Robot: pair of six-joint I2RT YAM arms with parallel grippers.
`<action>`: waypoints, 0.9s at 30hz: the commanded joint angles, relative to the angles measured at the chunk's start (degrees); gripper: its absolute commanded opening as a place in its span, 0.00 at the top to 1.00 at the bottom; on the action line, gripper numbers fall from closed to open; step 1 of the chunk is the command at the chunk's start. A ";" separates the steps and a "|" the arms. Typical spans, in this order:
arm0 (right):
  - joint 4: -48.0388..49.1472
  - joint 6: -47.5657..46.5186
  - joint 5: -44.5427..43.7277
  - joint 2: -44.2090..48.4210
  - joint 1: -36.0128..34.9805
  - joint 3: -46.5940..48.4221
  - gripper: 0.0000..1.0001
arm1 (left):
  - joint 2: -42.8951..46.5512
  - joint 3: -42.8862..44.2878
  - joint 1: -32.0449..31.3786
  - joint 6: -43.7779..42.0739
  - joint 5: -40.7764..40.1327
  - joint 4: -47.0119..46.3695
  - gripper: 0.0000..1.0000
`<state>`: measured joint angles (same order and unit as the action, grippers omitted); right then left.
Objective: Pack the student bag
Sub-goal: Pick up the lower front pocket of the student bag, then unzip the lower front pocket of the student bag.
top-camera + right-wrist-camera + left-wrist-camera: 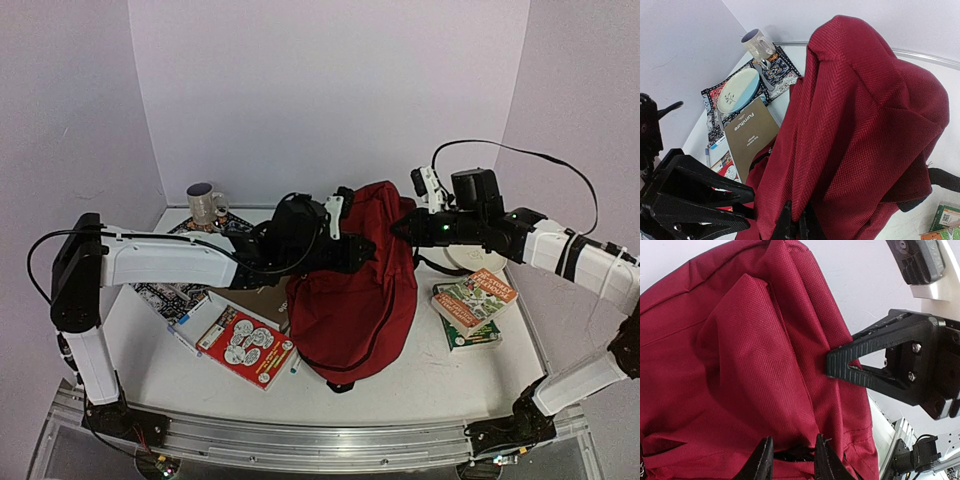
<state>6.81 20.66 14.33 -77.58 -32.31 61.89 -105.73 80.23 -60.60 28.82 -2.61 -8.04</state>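
Centre frame, R gripper point(832, 365) clamps student bag point(355, 300) fabric; L gripper point(794, 460) narrow at bag's edge, hold unclear. It should bite firmly, then spread opening.

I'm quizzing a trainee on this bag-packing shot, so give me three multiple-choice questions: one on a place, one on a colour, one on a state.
1. Where does the mug stand on the table? A far left corner; B near right corner; C centre.
2. What colour is the student bag? A blue; B dark red; C green.
3. The right gripper is: A wide open; B holding the mug; C shut on the bag's fabric.
Answers: A, it stands by the far left corner; B, red weave shows in every view; C, its tips pinch a fold.
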 commanded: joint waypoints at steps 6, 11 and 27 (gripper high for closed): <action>2.11 -1.27 0.27 1.47 -0.92 3.33 1.00 | -1.99 4.40 -0.22 0.36 1.81 -3.06 0.79; 1.79 -1.68 -2.05 1.80 -0.97 3.05 1.00 | 0.30 1.60 -0.14 -0.35 -0.83 -3.11 0.95; -0.30 -3.24 -5.41 1.38 0.30 2.52 1.00 | 4.96 -7.81 3.02 1.79 0.19 -4.69 1.00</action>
<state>4.77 18.04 8.19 -77.45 -32.53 61.89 -102.74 73.25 -58.99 29.32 -4.75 -11.86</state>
